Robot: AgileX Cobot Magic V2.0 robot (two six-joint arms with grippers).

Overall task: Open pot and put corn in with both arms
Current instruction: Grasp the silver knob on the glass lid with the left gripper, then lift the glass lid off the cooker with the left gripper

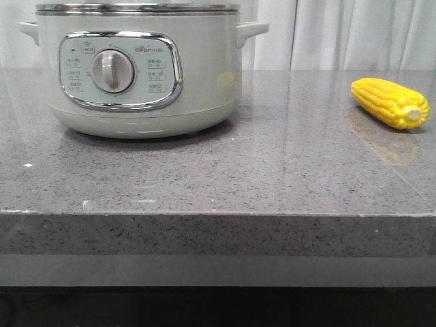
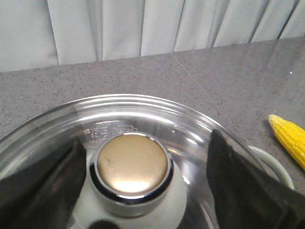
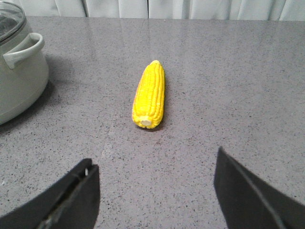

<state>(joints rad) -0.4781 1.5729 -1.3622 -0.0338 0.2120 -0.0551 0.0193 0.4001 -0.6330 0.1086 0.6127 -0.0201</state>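
Front view lacks grippers; left gripper (image 2: 143, 191) straddles pot (image 1: 139, 68) lid knob (image 2: 132, 164).

Matte black, wedge-shaped fingers (image 3: 248, 191) on each pincer, broad at base, tapering toward tips.

You are working over a grey speckled stone counter (image 1: 225, 184) with a glossy top and a thick front edge. On it, to the left, stands the pot (image 1: 139, 68), its dial panel facing you. Well apart on the right lies the corn (image 1: 390, 102), on its side, pale stub end toward the front, reflected faintly in the counter.
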